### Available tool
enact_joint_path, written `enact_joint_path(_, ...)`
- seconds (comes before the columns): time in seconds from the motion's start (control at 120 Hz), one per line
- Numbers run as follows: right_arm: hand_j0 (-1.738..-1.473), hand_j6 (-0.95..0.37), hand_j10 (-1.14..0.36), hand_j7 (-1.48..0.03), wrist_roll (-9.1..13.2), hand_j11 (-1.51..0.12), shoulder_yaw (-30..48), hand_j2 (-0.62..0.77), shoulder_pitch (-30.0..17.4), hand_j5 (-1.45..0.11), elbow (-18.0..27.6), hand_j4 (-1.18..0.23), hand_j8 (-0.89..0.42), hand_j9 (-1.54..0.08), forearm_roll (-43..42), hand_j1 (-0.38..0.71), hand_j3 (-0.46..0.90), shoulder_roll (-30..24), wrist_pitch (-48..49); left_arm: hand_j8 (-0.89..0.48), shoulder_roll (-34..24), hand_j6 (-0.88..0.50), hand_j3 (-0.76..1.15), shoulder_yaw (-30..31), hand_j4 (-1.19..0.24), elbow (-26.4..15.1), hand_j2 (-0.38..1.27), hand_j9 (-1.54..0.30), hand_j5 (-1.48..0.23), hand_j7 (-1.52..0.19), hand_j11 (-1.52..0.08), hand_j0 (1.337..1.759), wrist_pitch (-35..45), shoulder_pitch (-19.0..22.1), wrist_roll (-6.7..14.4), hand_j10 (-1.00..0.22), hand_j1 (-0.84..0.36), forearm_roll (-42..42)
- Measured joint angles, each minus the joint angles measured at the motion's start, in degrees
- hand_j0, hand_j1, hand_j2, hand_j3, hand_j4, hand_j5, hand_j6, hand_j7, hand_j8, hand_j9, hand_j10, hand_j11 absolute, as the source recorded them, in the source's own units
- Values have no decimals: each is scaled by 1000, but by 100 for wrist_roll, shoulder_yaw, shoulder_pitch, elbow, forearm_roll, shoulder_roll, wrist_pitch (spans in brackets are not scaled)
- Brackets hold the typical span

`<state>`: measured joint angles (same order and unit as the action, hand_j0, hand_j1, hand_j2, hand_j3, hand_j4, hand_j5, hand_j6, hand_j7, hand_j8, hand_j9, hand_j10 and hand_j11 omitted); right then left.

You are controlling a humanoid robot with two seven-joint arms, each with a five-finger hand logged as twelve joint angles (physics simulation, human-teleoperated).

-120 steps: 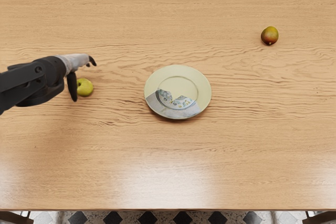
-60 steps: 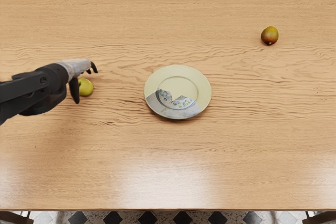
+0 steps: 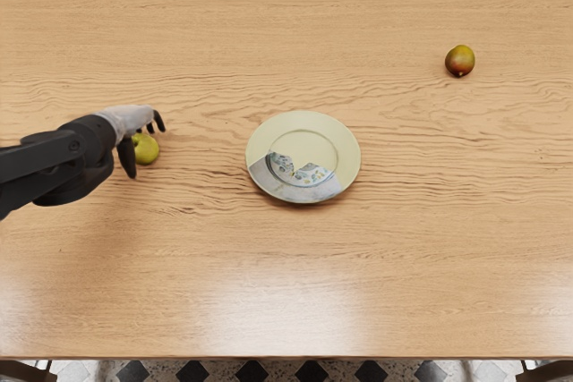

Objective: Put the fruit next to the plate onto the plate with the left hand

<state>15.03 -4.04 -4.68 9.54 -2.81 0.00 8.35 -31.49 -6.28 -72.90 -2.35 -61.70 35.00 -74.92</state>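
Observation:
A small yellow-green fruit (image 3: 148, 149) lies on the wooden table left of the shiny plate (image 3: 303, 157). My left hand (image 3: 137, 134) comes in from the left edge and hovers over the fruit's left side, fingers spread above it and the thumb hanging down beside it. The fingers hold nothing. The hand hides part of the fruit. The plate carries nothing.
A red-and-yellow fruit (image 3: 459, 61) lies far off at the back right of the table (image 3: 286, 266). The table's front edge runs along the bottom of the view, with tiled floor below it.
My left hand has sunk lower and closed in over the yellow-green fruit, covering more of it. The fruit and plate have not moved.

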Motion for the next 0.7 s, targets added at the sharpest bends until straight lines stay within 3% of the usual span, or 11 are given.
enact_joint_path(0.7,-1658,0,0,0,0,0,0,0,-15,0,-2,0,0,0,0,-349,0,0,0,-465,81,-465,0,335,-464,83,97,-600,-600,-600,-599,1658,539,18,0,-464,-201,-37)
